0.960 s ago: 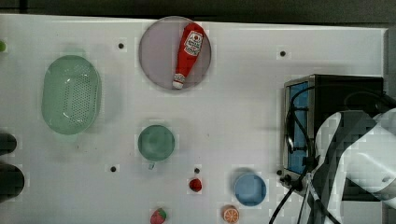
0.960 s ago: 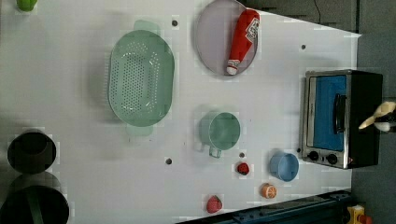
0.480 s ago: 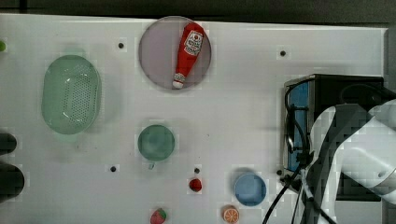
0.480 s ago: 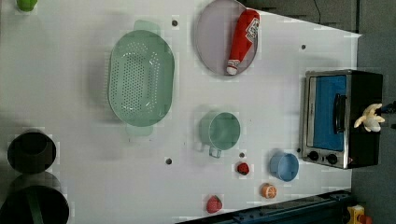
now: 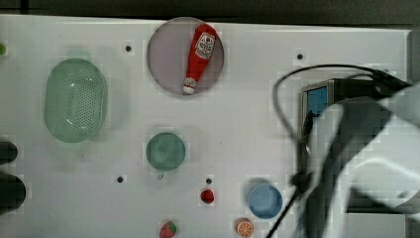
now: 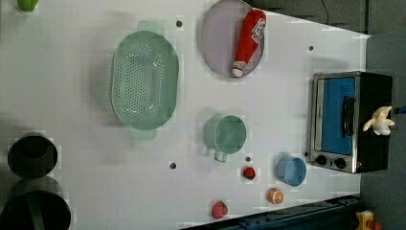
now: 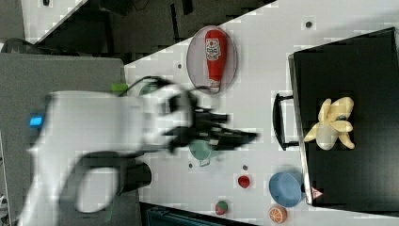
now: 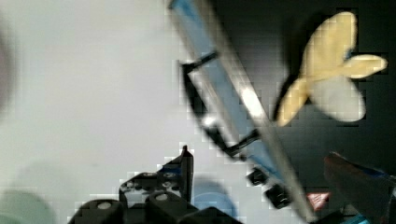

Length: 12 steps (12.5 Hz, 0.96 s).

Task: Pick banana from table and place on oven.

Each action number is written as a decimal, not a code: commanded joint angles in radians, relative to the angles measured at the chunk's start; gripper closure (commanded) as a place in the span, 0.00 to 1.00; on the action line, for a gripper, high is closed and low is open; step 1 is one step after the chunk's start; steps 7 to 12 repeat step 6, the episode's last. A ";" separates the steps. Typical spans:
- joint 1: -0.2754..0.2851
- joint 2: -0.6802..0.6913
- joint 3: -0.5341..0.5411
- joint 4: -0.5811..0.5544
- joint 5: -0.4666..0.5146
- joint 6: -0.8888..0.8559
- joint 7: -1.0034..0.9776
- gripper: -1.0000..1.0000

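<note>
Yellow banana (image 7: 332,124) lies on oven (image 7: 357,66) top; tool (image 7: 244,136) spread, empty, apart from it.

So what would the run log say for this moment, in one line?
banana: lying on oven top | gripper: open, clear of banana | step: place looks done

Banana (image 7: 332,123): pale yellow toy, peeled, skin flaps splayed around a whitish core. Lies on the black top of the oven (image 7: 353,84), free of any grip; in the right view it sits mid-top, right of the door handle.

Oven: boxy, black top, silver front frame, blue-tinted glass door shut, bar handle, black knobs. Stands on the white table (image 6: 287,96), at the left view's right edge.
</note>
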 commanded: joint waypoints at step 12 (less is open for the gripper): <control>0.085 -0.181 0.300 -0.002 0.030 -0.129 0.844 0.00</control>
